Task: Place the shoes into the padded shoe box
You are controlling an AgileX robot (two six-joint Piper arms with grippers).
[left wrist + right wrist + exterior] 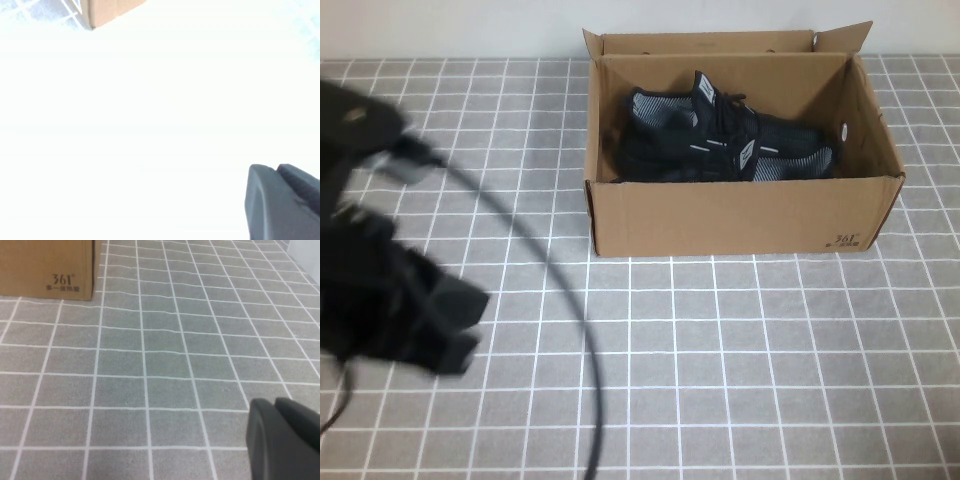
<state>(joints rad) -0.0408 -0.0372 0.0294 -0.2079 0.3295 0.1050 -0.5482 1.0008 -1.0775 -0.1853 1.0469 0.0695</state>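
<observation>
Grey tiled cloth with white grid lines covers the table (720,380), and a pale wall runs behind it. Over on the left the left gripper (440,330) hangs high above the cloth, blurred, its jaws closed on nothing — a black cable (570,300) arcs past it. To its right and farther back, well apart from it, stands the padded shoe box (740,215), flaps up. Both shoes (725,140) lie inside, side by side against the rear wall. The packing step looks finished to me; what remains would be pulling the arm clear, or perhaps folding the flaps. The right gripper (285,437) shows only in its own wrist view, over bare cloth near the box's logo corner — it is closed on nothing.
</observation>
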